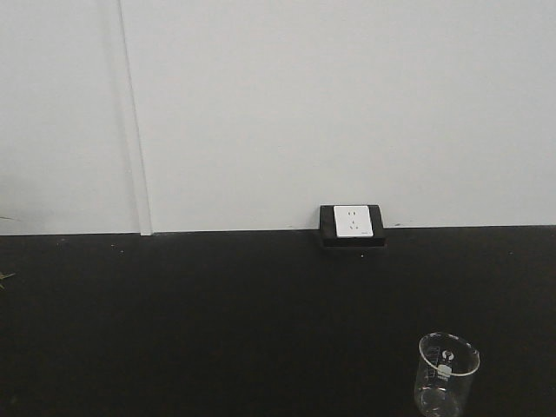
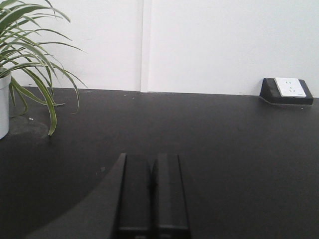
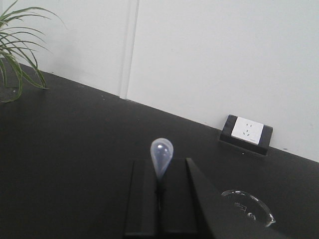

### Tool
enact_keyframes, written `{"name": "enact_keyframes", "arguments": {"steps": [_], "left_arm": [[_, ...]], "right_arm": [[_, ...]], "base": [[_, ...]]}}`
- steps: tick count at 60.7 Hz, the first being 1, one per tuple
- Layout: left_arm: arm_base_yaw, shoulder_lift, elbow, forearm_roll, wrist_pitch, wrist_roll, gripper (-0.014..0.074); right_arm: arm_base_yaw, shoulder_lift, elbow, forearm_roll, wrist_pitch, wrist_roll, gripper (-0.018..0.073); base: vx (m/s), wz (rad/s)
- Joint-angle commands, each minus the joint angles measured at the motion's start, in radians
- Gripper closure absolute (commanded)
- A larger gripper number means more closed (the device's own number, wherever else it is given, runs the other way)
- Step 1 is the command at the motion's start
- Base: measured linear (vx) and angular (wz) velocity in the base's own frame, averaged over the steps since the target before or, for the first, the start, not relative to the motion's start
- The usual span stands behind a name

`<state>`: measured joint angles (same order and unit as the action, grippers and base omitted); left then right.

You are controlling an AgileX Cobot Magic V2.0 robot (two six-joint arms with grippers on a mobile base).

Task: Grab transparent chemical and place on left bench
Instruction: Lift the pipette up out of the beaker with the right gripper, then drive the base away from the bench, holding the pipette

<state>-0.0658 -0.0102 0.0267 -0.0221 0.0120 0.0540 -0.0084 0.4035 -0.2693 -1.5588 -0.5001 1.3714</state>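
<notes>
Right gripper (image 3: 160, 175) tight around transparent chemical (image 3: 161, 152)

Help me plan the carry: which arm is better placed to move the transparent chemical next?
Right: the right end effector is shut on the transparent chemical, bulb up; the left end effector is shut and empty.
</notes>
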Motion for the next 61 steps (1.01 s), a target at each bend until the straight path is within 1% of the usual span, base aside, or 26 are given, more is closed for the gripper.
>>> {"name": "enact_keyframes", "arguments": {"steps": [1,37,61], "left_arm": [[-0.002,-0.019,0.016,-0.001,-0.078,-0.008,0.0600],[-0.002,-0.019,0.016,-0.001,-0.078,-0.008,0.0600],[-0.002,-0.019,0.016,-0.001,-0.078,-0.008,0.0600]], "right_arm": [[-0.005,0.006,-0.030,0.035,0.009,-0.006,0.0563],[-0.005,0.006,-0.030,0.035,0.009,-0.006,0.0563],[-0.004,0.006,-0.030,0.035,0.010,-0.006,0.0563]], "base": [[0.00,0.00],[-0.02,0.01],[-0.19,0.01]]}}
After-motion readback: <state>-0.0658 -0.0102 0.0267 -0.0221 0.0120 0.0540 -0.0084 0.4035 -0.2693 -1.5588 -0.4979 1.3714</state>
